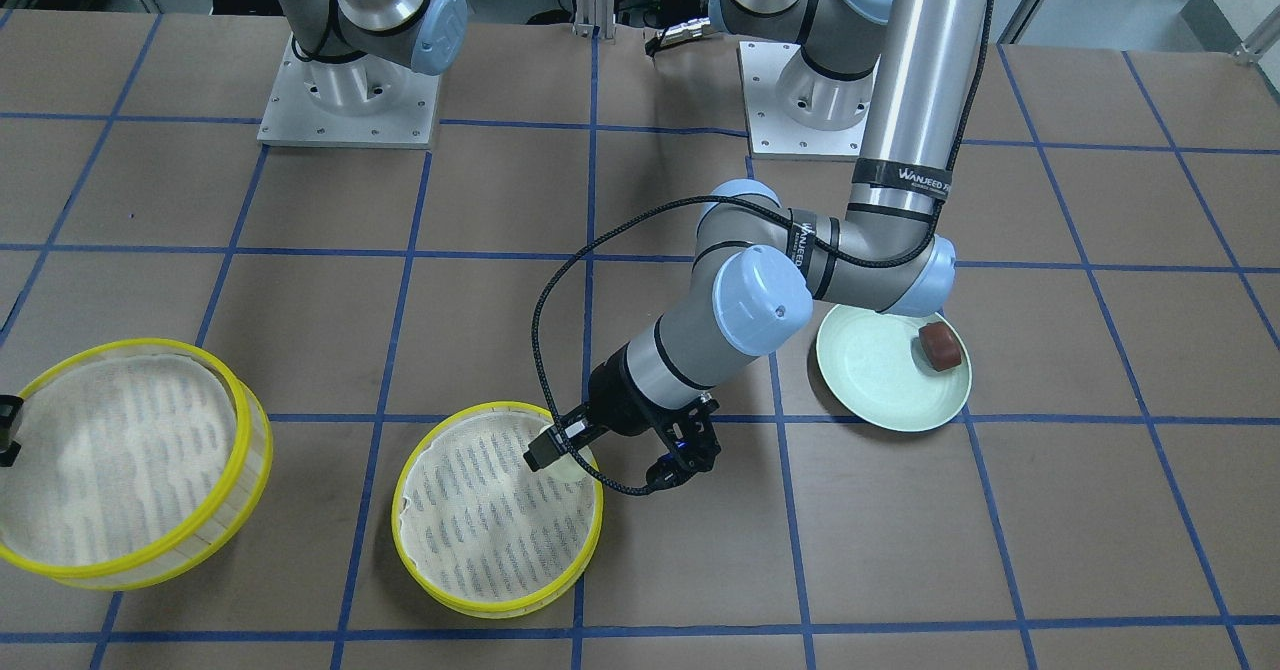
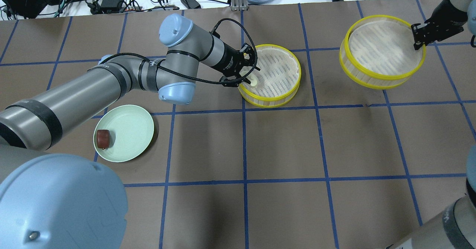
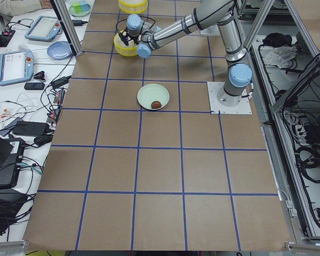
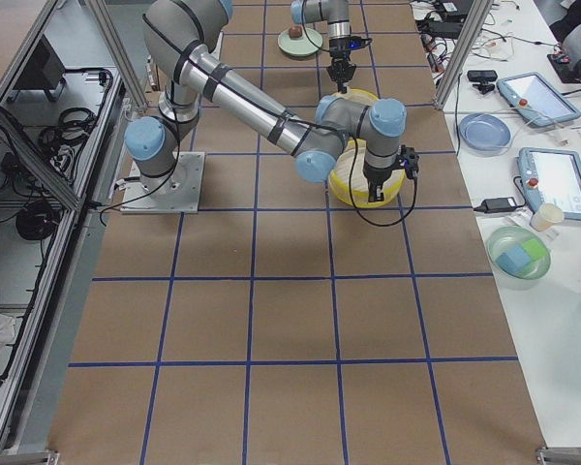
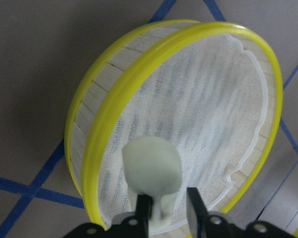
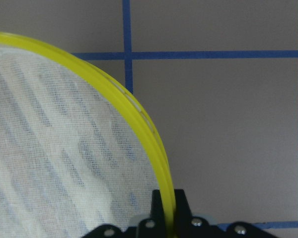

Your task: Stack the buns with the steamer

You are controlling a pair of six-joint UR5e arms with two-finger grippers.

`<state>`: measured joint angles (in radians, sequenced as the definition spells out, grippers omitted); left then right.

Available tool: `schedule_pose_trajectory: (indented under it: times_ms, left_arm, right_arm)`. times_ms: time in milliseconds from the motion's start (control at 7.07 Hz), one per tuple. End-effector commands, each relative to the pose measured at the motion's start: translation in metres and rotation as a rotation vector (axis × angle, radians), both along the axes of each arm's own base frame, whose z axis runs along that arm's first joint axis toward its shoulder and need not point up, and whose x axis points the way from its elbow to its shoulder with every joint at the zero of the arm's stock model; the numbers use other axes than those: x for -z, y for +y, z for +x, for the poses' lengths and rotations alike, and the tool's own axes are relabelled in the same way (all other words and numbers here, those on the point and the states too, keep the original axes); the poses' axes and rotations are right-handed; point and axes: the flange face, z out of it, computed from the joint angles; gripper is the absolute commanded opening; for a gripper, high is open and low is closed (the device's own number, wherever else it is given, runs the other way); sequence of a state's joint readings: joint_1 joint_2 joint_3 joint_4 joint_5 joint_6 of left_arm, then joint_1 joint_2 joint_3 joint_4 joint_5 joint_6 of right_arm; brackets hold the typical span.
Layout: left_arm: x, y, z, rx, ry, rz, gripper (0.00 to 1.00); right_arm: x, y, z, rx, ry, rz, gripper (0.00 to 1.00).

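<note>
Left gripper is opening to let go of the cream-white bun just inside the rim of the middle steamer tray, upper centre of the overhead view; whether the bun touches the white liner cannot be told. Right gripper pinches the yellow rim of the second steamer tray at upper right, one finger inside and one outside. Reddish-brown bun sits on the pale green plate at lower left, well apart from both trays; in the front-facing view the left arm overhangs the plate's upper edge and the gripper body hides most of the white bun.
</note>
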<state>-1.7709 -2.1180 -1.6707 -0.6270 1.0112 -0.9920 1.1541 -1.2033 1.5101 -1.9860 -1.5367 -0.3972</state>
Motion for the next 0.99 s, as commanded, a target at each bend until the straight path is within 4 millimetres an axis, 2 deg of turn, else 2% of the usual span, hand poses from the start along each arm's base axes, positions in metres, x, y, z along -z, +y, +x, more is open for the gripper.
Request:
schedule_pose_trajectory:
  times_ms: [0, 142, 283, 425, 708, 849]
  left_arm:
    - [-0.023, -0.01, -0.002, -0.073, 0.026, 0.004, 0.78]
    - [-0.035, -0.017, -0.003, -0.092, 0.037, -0.006, 0.81]
    - [-0.036, -0.017, -0.003, -0.092, 0.038, -0.009, 0.81]
    - [-0.052, -0.018, 0.004, -0.092, 0.036, -0.041, 0.82]
    - [-0.085, -0.043, 0.088, -0.022, -0.06, -0.192, 0.94]
    - [-0.094, -0.043, 0.125, 0.06, -0.136, -0.208, 0.95]
  right_arm:
    - [-0.011, 0.007, 0.067, 0.044, -0.014, 0.004, 0.0]
    - [-0.01, 0.017, 0.091, 0.062, -0.022, 0.008, 0.0]
    - [-0.016, 0.021, 0.106, 0.092, -0.026, 0.001, 0.0]
    - [-0.019, 0.021, 0.129, 0.105, -0.029, -0.003, 0.0]
    - [-0.017, 0.026, 0.197, 0.158, -0.042, 0.002, 0.0]
    - [-0.012, 0.032, 0.225, 0.165, -0.043, 0.014, 0.0]
